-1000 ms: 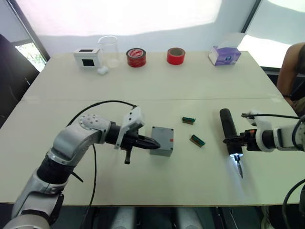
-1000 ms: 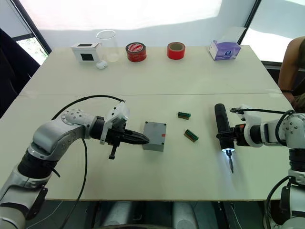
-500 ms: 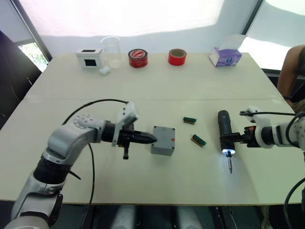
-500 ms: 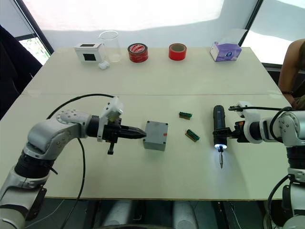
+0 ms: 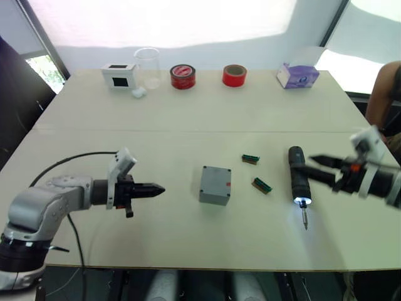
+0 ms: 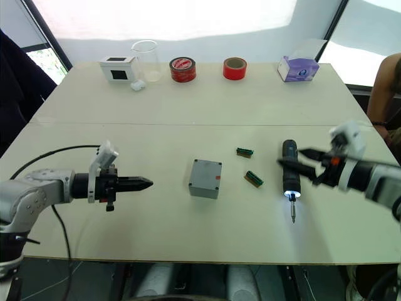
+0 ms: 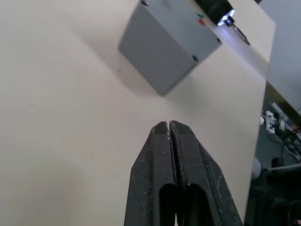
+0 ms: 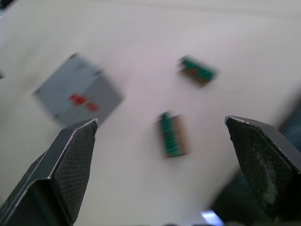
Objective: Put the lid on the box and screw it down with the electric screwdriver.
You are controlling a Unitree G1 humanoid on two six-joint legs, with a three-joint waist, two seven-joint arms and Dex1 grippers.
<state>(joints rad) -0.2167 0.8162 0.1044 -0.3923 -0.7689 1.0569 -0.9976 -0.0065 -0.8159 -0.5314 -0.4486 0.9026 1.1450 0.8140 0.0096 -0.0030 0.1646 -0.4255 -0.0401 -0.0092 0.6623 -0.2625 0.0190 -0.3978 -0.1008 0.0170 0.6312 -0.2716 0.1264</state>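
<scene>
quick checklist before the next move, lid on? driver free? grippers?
1. Lid seated on the box: ok, the grey enclosure sits closed on the table, lid on top.
2. Corner screws driven home: cannot tell, too small to see.
3. Electric screwdriver within reach: ok, it lies on the table on the right side, tip light on.
4. Right gripper ready to grasp: ok, open and empty, just beside the screwdriver.
5. Left gripper clear of the box: ok, shut, empty, apart from it.
6. Two small green parts out of the way: ok, between box and screwdriver, touching neither.
</scene>
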